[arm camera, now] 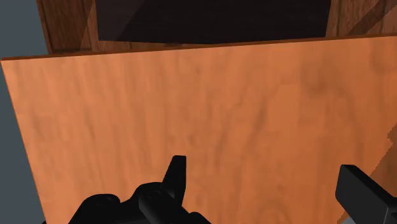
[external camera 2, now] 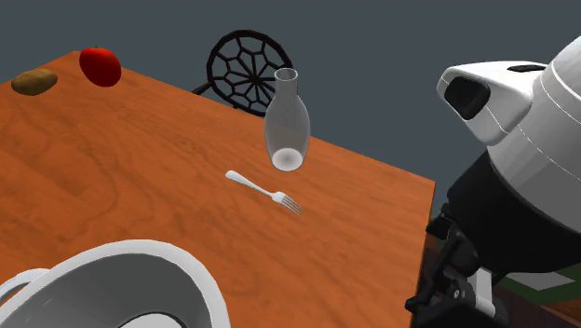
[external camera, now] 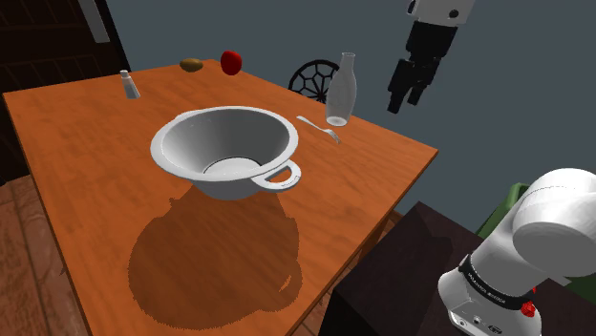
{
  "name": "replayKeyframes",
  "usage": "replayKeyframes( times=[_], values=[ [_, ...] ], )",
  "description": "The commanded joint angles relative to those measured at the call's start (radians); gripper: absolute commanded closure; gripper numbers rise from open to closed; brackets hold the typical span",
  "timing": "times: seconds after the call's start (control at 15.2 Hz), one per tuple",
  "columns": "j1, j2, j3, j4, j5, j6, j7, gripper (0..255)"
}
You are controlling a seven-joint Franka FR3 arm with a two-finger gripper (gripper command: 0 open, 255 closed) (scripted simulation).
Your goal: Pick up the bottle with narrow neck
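The all-black two-finger gripper hangs in the air with its jaws released: in the wrist view its fingers stand wide apart with nothing between them, and bare tabletop lies beneath. It holds nothing. In the shoulder view it sits to the right of the clear glass bottle with the narrow neck, its fingertips level with the bottle's body and apart from it.

The bottle stands upright on the orange-brown wooden table, close to the table's far edge. Just beside its base, on the nearer side, a slim silver fork lies flat on the wood; the second exterior view shows the fork close to the bottle, its tines pointing towards that view's right.

Behind the bottle, past the table's edge, rises a black chair back, round with a web pattern. In the middle of the table rests a large white bowl with a loop handle, well apart from the bottle.

Near the far corner lie a red apple and a small brown potato-like lump, close together, with a small grey shaker further to the shoulder view's left.

The white arm rises from the black box stand at the shoulder view's lower right
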Motion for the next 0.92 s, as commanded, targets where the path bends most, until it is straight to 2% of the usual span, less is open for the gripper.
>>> replayKeyframes(
  times=[0.0,0.46,0.86],
  values=[
    [0.000,0.000,0.000,0.000,0.000,0.000,0.000,0],
    [-0.033,0.249,-0.066,0.197,-0.057,0.045,-0.088,0],
    [-0.054,0.467,-0.114,0.411,-0.080,0.045,-0.158,0]
  ],
)
